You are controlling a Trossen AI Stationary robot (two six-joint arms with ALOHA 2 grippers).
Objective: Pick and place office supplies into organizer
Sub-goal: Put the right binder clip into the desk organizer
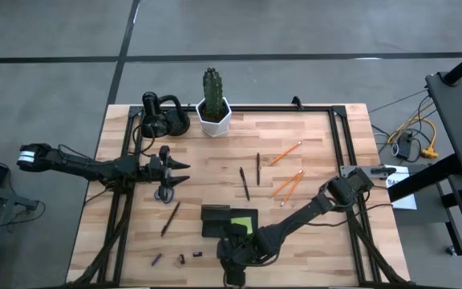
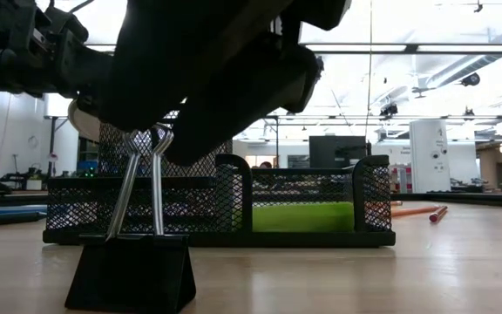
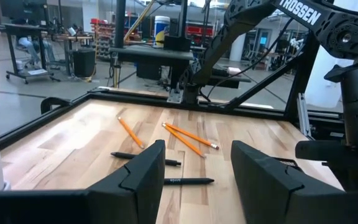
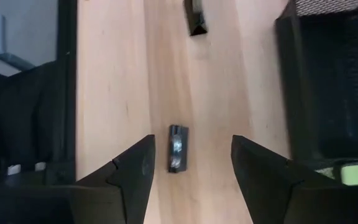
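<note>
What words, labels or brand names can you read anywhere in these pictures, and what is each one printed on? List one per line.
"TROSSEN": white capitals on the right arm, seen in the left wrist view.
White print on the nearer pen: too small to read.
Label on the white and blue tub in the room behind: too blurred to read.
High, low and right wrist views: no readable text.

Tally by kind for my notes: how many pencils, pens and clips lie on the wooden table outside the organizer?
Thin orange pencils: 3
Dark pens: 3
Small dark clips: 3 showing from above; the right arm may hide more
Total: 9
</note>
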